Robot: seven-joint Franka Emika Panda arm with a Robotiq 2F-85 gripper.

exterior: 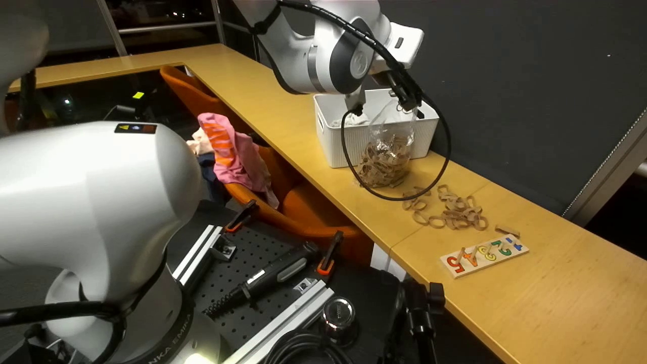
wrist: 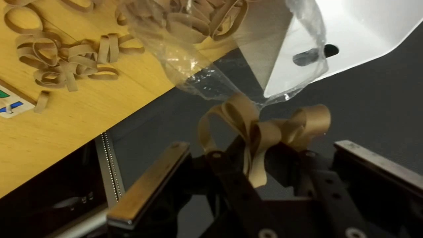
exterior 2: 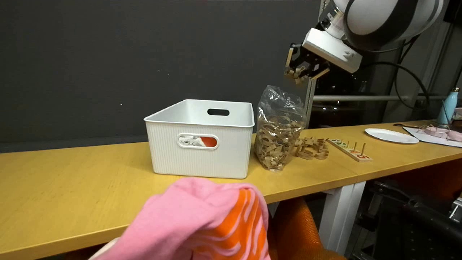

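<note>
- your claw point(exterior 2: 300, 72) is clamping a bunch of tan bands point(wrist: 268, 134) and is hanging in the air over the table point(exterior: 581, 283).
- the tan bands are sticking out of its grip in loops, several ways at once, with one end drooping back over it in the wrist view.
- the bag point(exterior 2: 279, 141) is standing upright on the table below your claw, its clear mouth gaping upward near the tan bands; you are not seeing enough to tell whether the two are touching.
- more bands are filling the lower part of the bag.
- the bin point(exterior 2: 202, 159) is sitting just beside the bag, and it is holding white cloth point(exterior: 356, 120) and a red item point(exterior 2: 208, 141), which is showing through the handle hole in an exterior view.
- loose bands point(exterior: 457, 220) are lying spread on the table, on the bag's far side from the bin.
- the board point(exterior: 484, 255) is lying flat near them, its pegs standing up from coloured numbers; a single band point(exterior: 507, 231) is resting just beside it.
- farther along the table, a plate point(exterior 2: 391, 135) and a bottle point(exterior 2: 448, 108) are showing in an exterior view.
- pink cloth point(exterior: 245, 172) is draping over a chair point(exterior: 313, 207) at the table's edge.
</note>
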